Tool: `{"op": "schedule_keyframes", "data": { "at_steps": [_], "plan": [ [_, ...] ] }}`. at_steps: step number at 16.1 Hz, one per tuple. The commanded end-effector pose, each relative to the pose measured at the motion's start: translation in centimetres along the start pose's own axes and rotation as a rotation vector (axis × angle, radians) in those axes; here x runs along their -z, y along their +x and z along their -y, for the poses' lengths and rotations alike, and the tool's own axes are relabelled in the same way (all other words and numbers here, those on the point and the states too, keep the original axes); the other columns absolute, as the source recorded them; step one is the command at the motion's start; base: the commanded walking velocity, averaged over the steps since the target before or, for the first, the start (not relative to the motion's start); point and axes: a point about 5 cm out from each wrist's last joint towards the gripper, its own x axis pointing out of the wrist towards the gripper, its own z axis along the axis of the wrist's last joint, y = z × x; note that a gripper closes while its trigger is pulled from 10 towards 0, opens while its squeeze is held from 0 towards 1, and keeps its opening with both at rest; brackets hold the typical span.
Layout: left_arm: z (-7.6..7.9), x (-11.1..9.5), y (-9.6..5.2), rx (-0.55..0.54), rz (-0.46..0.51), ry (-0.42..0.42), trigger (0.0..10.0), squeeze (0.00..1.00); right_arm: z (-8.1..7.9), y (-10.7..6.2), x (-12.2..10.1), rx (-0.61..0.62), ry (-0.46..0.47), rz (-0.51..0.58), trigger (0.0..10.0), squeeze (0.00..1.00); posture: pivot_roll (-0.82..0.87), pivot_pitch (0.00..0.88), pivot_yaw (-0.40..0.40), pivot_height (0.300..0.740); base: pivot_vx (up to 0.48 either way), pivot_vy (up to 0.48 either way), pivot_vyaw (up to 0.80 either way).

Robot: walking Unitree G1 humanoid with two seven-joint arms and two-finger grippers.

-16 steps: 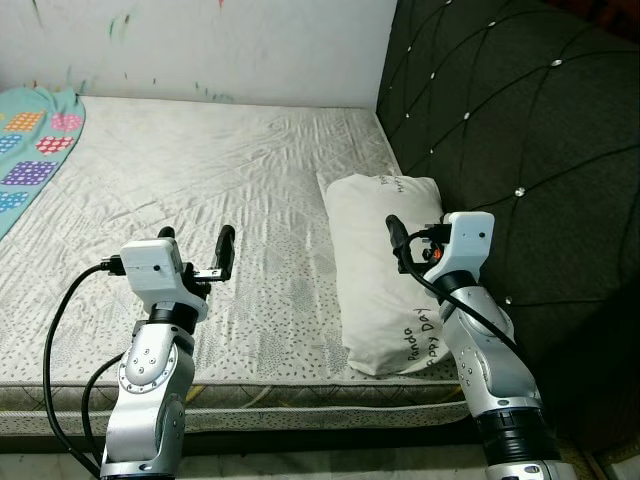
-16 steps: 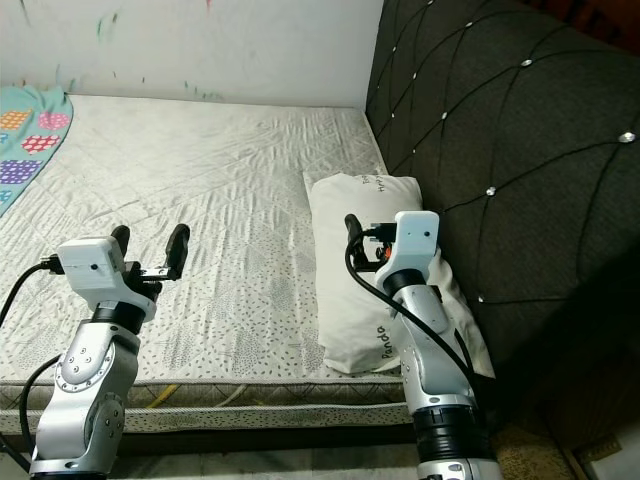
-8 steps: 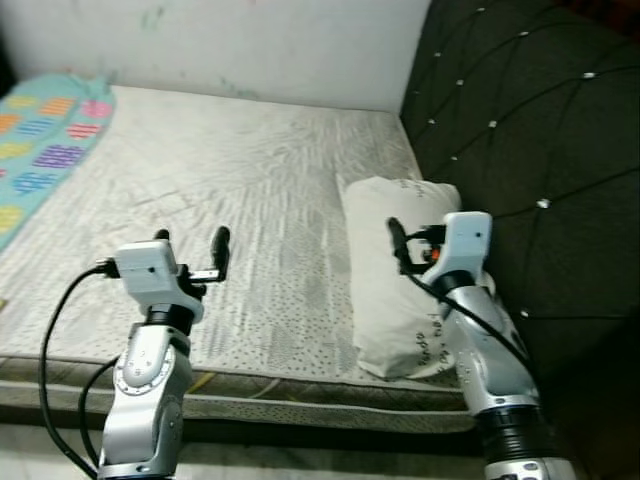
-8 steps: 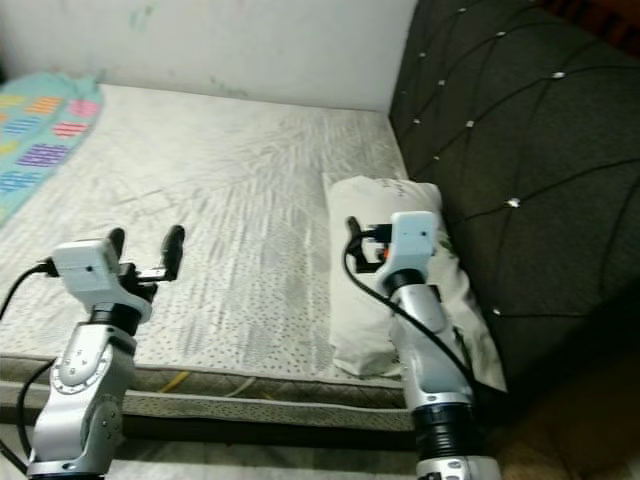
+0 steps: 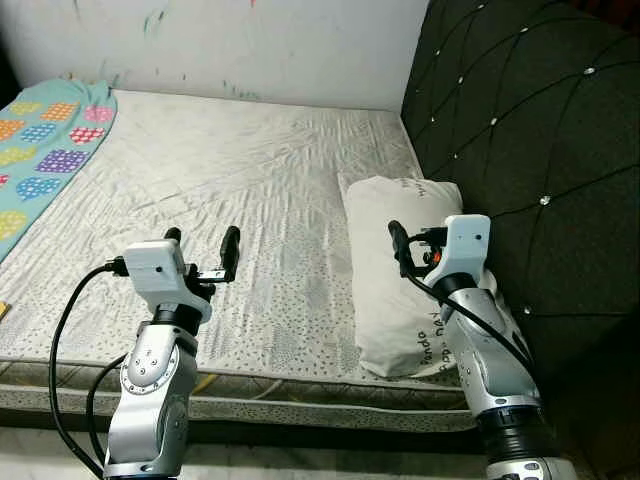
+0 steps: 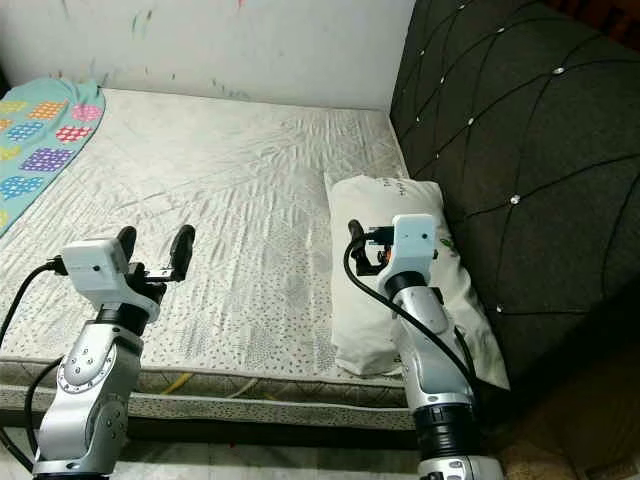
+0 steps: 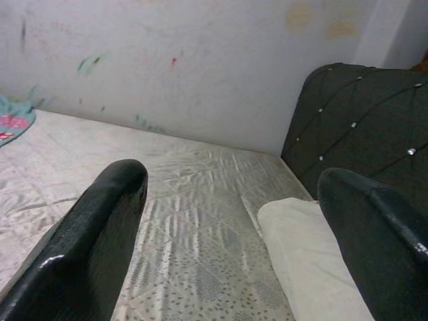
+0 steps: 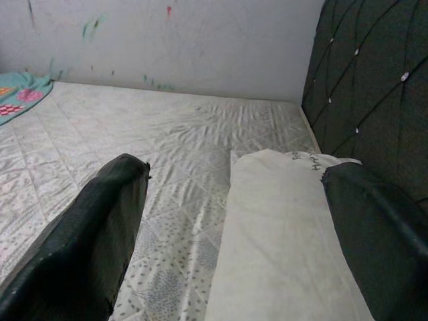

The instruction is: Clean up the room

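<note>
A white pillow (image 5: 400,270) with dark lettering lies on the mattress (image 5: 230,170), close against the black tufted headboard (image 5: 520,120) on the right. A teal blanket (image 5: 45,150) with coloured patches lies at the far left of the bed. My left gripper (image 5: 202,240) is open and holds nothing, above the bed's front edge and left of the pillow. My right gripper (image 8: 237,170) is also open and empty, raised over the near half of the pillow (image 8: 287,227).
A white wall (image 5: 250,40) with paint marks runs behind the bed. The mattress's front edge (image 5: 300,405) is just below both arms. Something small and yellow (image 5: 205,381) sticks out under that edge. Bare sheet lies between blanket and pillow.
The whole picture shifted as the camera moved, and more of the blanket is in view. Both grippers keep their open pose, and pillow and blanket lie as before.
</note>
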Motion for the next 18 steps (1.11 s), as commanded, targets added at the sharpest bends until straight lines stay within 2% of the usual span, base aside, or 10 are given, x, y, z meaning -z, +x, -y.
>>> {"op": "schedule_keyframes", "data": {
  "at_steps": [1, 5, 18],
  "plan": [
    [0.31, -0.20, 0.07, 0.018, 0.004, 0.001, 10.0, 0.00, 0.37, 0.10, -0.06, 0.013, -0.008, -0.001, 10.0, 0.00, -0.02, 0.000, -0.060, 0.740, 0.000, 0.000, 0.00],
    [0.63, -0.27, 0.02, 0.043, 0.010, -0.015, 10.0, 0.00, 0.31, 0.17, 0.03, 0.009, -0.012, -0.003, 10.0, 0.00, -0.02, 0.000, -0.061, 0.740, 0.000, 0.000, 0.00],
    [0.76, -0.12, -0.03, 0.061, 0.000, -0.018, 10.0, 0.00, 0.22, 0.21, 0.16, 0.002, -0.019, -0.002, 10.0, 0.00, -0.02, 0.000, -0.063, 0.740, 0.270, 0.000, 0.00]
  ]
}}
